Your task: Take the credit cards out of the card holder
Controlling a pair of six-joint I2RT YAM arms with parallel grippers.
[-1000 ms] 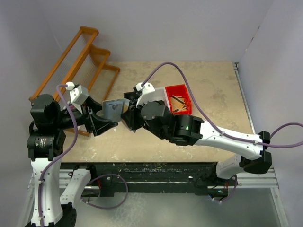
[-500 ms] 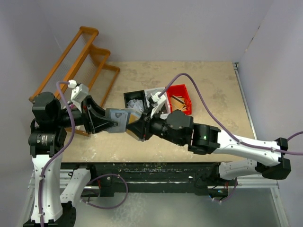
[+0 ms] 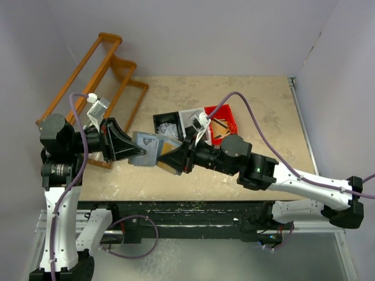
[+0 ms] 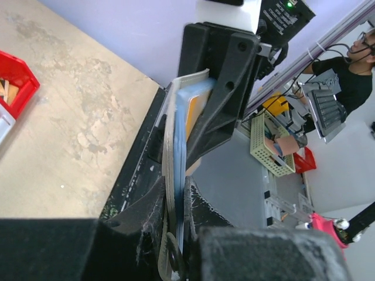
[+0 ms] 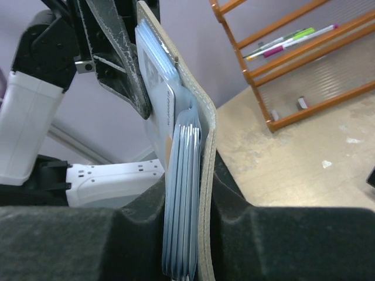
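Observation:
The card holder point(image 3: 146, 148), a flat grey case, hangs in the air between both arms over the table's near left part. My left gripper point(image 3: 139, 154) is shut on its left edge. In the left wrist view the jaws point(image 4: 177, 199) pinch the grey wall point(image 4: 169, 146) together with the blue-white plastic sleeves point(image 4: 181, 158). My right gripper point(image 3: 166, 158) is shut on the opposite end. Its jaws point(image 5: 190, 234) clamp the grey wall point(image 5: 206, 175) and a stack of several clear plastic sleeves. The left fingers point(image 5: 117, 52) show at the holder's far end.
An orange wooden rack point(image 3: 111, 76) leans at the back left, with pens point(image 5: 287, 40) on its shelves. A black bin point(image 3: 167, 124), a pale grey bin point(image 3: 190, 119) and a red bin point(image 3: 222, 124) with wooden pieces stand mid-table behind the grippers.
My left gripper has closed onto the holder's edge. The right arm has moved slightly nearer, carrying the holder a little toward the front; the bins behind it are now uncovered.

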